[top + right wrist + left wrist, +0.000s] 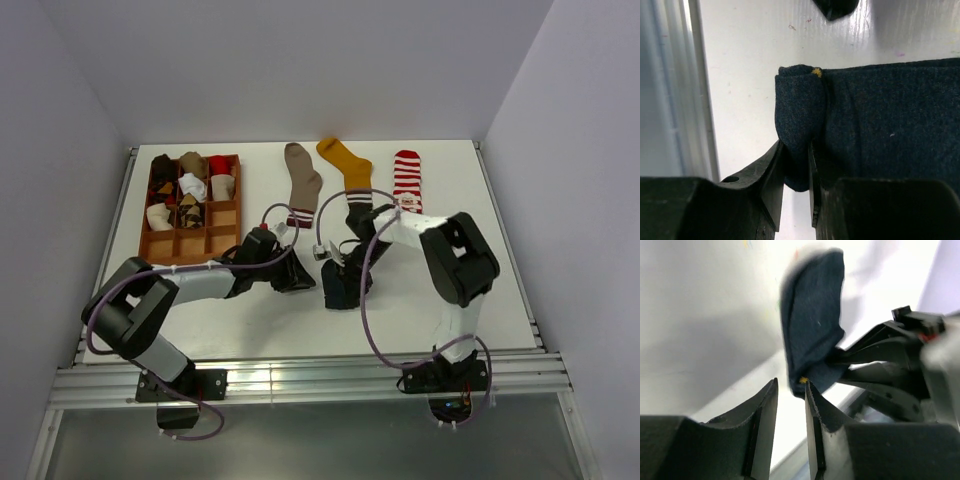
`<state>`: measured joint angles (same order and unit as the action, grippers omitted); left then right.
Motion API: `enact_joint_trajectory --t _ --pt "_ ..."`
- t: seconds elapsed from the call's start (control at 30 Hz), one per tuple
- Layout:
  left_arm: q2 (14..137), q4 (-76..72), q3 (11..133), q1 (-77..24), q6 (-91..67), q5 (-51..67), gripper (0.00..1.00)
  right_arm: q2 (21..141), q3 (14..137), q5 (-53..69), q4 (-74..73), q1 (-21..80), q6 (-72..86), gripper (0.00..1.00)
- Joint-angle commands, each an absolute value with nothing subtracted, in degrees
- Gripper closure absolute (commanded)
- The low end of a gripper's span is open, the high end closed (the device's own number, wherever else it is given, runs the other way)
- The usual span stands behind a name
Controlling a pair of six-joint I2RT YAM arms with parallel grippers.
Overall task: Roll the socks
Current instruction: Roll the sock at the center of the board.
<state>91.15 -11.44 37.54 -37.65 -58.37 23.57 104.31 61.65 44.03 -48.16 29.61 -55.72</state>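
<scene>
A navy sock (pixel 343 291) lies mid-table between the two arms. In the right wrist view my right gripper (pixel 796 145) is shut on a folded roll at the edge of the navy sock (pixel 890 115). My left gripper (pixel 791 386) stands open just short of the navy sock (pixel 812 325), with only table showing between its fingers. The right gripper (pixel 890 365) pinches the sock from the far side in the left wrist view. A taupe sock (pixel 303 182), a mustard sock (pixel 347 165) and a red-white striped sock (pixel 406 180) lie flat at the back.
A wooden grid tray (pixel 225 235) at the back left holds several rolled socks. The table's metal rail (pixel 300 380) runs along the near edge, by the arm bases. Cables loop over both arms.
</scene>
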Motion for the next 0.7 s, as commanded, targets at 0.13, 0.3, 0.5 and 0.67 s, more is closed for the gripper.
enact_joint_trajectory --t 0.13,0.3,0.5,0.67 --pt "84.29 -9.31 39.46 -42.70 -42.99 7.22 0.66 120.13 73.82 48.07 -71.88 26.72 -63.72 0.80" --pt "82.00 -14.32 38.06 -48.33 -34.39 1.33 0.61 126.82 79.27 49.57 -77.78 25.58 -65.04 0.80" --pt "85.86 -17.58 39.64 -56.94 -24.72 -1.94 0.58 128.93 81.21 49.31 -78.23 25.05 -63.37 0.80" --pt "89.29 -20.82 40.17 -58.97 -21.01 4.29 0.55 129.37 80.95 48.25 -77.43 24.35 -62.49 0.80"
